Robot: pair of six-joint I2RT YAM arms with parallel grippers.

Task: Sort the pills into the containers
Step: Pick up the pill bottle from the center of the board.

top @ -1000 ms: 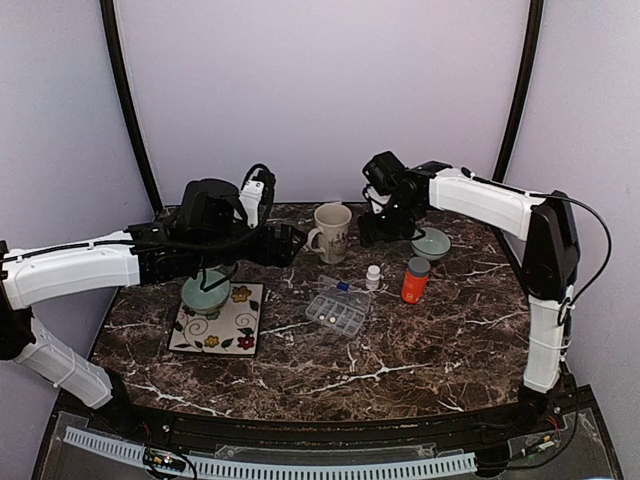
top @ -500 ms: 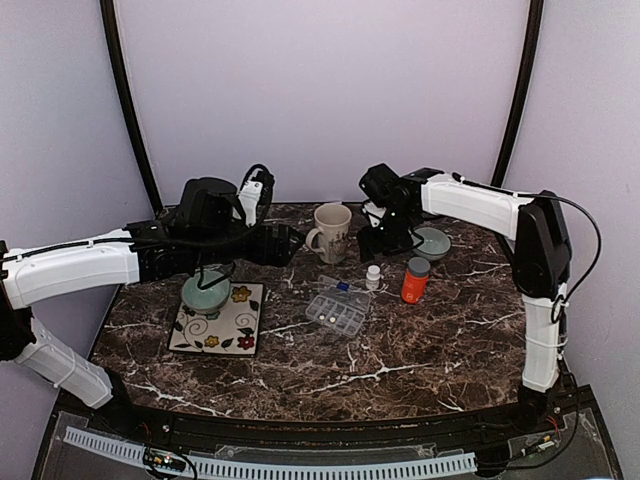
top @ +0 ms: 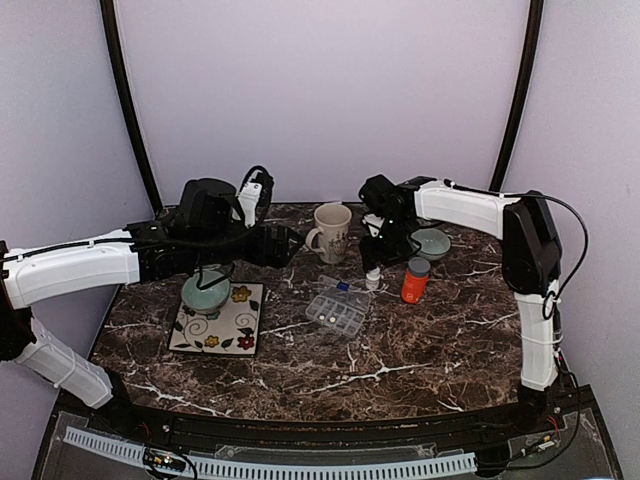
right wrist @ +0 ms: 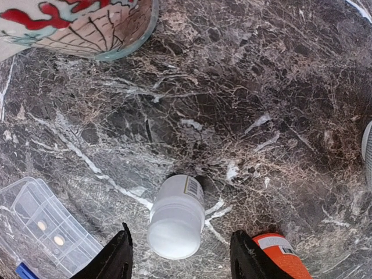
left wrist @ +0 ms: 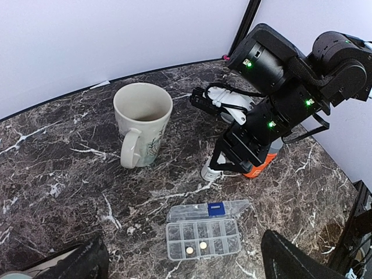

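Observation:
The clear organiser box [top: 337, 311] lies open on the marble, lid back, its containers [left wrist: 203, 238] in two rows. Two white pills [left wrist: 189, 250] [right wrist: 58, 239] rest in neighbouring compartments of the near row. My right gripper [right wrist: 181, 256] is open and hangs just above a small white capped bottle [right wrist: 176, 216], one finger on each side of it and neither touching. From above, that gripper [top: 375, 258] sits right over the bottle [top: 372, 277]. My left gripper [left wrist: 186, 264] is wide open and empty, held high over the table.
An orange bottle [top: 415, 281] stands just right of the white one, close to my right finger. The cream mug [top: 332, 232] is behind the box. One green bowl [top: 431, 243] sits at the back right. Another [top: 205, 292] rests on a floral tile [top: 218, 325].
My right gripper has come almost straight down towards the white bottle, its jaws narrowing. The left arm has held still.

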